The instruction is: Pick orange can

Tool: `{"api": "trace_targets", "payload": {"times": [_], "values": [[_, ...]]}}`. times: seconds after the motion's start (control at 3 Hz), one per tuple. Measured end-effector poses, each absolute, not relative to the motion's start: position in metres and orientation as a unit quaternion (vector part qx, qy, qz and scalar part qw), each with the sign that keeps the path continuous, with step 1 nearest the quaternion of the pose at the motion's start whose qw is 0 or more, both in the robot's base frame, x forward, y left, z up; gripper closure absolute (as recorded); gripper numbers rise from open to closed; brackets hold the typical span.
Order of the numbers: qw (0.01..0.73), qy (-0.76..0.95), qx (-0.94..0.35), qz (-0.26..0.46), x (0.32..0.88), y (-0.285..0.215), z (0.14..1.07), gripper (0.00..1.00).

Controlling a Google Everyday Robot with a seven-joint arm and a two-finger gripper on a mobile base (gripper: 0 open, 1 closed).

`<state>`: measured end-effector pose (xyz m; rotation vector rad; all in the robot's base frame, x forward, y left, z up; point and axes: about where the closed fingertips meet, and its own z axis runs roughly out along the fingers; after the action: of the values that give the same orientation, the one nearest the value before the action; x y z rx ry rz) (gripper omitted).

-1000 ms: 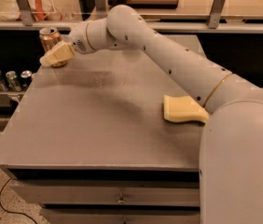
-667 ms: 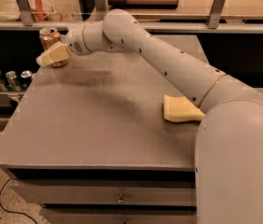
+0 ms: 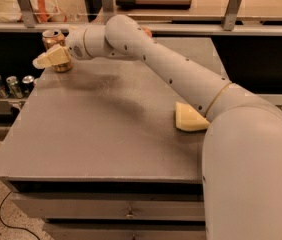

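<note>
Camera view: orange can (image 3: 54, 38) stands upright at the far-left corner of the worktop (image 3: 96, 134), long axis vertical. Hand (image 3: 51, 59) is at the can's mid-height on its near-left side and overlaps it, so the can lies just beyond and slightly right of the hand. Touching or a hair apart, can't tell. The hand is not clamped on the can, but can't tell how far apart it is. It covers the can's middle, and only the top rim and base show. Arm (image 3: 171, 69) reaches in from the near right. Small silver cans (image 3: 14, 85) sit on a low shelf to the left, off the worktop; not the target.
</note>
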<state>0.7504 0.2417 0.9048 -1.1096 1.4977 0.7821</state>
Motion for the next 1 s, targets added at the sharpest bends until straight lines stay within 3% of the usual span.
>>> {"api": "trace_targets", "payload": {"times": [1.0], "values": [[0.536, 0.627, -0.453, 0.339, 0.7503, 0.2431, 0.8987, 0.63]]}}
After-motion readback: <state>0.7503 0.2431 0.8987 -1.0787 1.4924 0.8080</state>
